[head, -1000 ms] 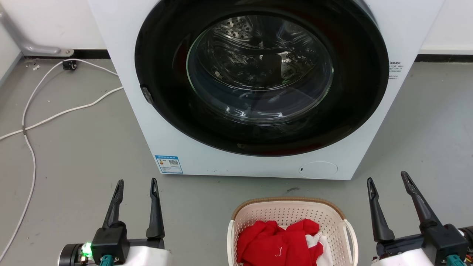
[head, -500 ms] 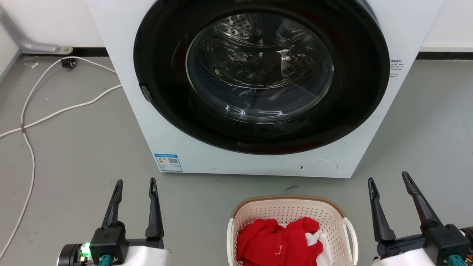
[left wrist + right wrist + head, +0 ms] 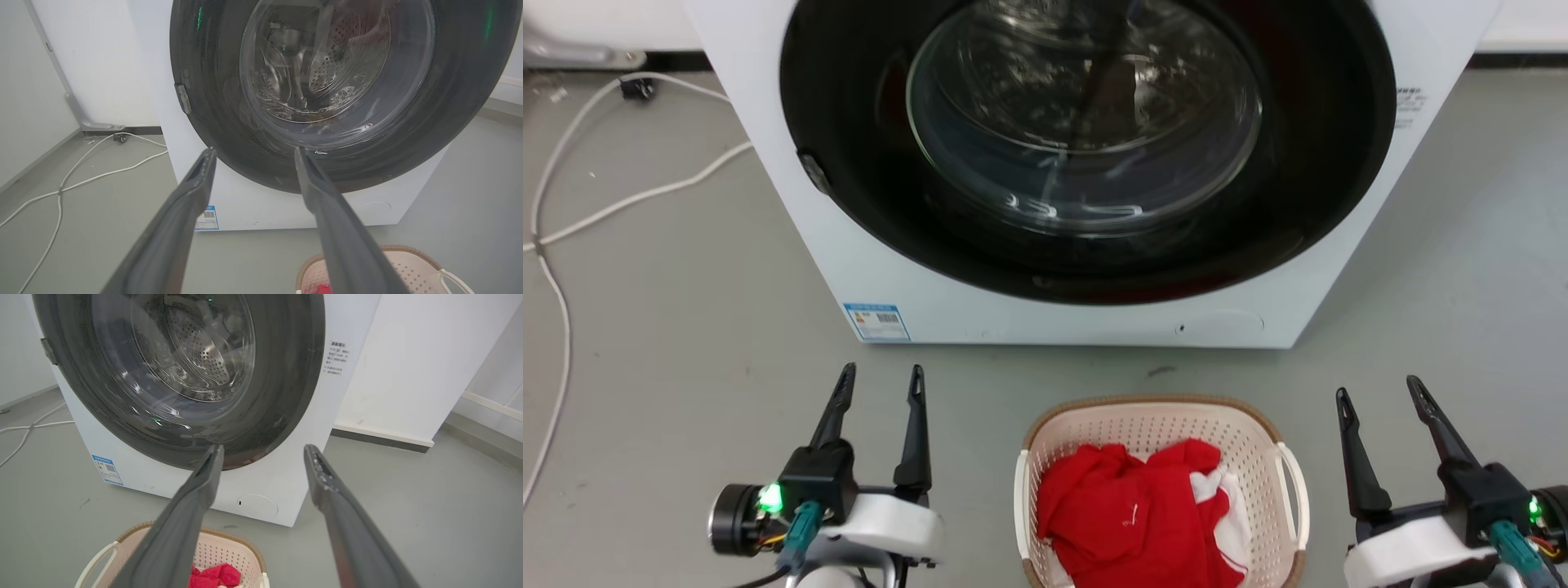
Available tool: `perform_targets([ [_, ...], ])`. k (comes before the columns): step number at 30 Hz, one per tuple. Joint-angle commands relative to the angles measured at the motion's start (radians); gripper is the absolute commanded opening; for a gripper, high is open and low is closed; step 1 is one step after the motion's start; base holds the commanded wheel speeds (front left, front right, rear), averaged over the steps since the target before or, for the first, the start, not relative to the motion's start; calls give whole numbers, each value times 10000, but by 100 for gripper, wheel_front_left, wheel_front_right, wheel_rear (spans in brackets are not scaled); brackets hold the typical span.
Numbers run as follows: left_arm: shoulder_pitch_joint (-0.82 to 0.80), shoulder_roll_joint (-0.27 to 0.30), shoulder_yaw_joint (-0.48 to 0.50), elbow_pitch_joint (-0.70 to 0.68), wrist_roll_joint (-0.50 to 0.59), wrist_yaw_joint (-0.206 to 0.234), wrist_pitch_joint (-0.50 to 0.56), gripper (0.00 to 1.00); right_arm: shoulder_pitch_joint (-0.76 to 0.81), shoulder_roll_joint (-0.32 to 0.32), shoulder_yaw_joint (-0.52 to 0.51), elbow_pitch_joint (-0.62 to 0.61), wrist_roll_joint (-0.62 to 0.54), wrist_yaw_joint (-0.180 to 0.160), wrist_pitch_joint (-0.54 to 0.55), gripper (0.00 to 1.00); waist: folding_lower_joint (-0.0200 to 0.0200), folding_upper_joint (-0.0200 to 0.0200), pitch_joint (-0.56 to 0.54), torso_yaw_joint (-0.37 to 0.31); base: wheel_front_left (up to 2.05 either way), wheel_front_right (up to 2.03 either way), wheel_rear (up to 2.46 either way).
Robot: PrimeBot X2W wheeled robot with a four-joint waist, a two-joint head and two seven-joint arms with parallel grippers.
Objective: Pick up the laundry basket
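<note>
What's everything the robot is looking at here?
washing machine: one, white with a dark round glass door, straight ahead
label: one, blue, machine's lower left front
laundry basket: one, cream with brown rim, on the floor before the machine
clothes: one heap, red and white, inside the laundry basket
cable: white strands, on the floor left of the machine
floor: grey
left gripper: one, dark, jaws apart, lower left of head view
right gripper: one, dark, jaws apart, lower right

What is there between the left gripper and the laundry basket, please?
In the head view, the stretch between the left gripper and the laundry basket is bare grey floor; nothing stands there.
</note>
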State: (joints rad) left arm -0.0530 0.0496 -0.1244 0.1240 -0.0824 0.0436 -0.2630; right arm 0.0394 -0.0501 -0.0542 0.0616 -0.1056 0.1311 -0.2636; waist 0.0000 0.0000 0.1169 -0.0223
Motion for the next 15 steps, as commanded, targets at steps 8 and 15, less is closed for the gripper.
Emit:
perform_targets([
  [8, -1592, 17, -665, 2229, -399, -315, -28, 100, -1338, 0, -64, 2060, -486, -6, -19, 100, 0, 0, 1572, -490, 0, 0, 0],
  [15, -2994, 13, -1152, 4664, -708, -485, -26, 100, -2453, -2, 8, 3825, -779, -7, -20, 100, 0, 0, 2714, -823, 0, 0, 0],
])
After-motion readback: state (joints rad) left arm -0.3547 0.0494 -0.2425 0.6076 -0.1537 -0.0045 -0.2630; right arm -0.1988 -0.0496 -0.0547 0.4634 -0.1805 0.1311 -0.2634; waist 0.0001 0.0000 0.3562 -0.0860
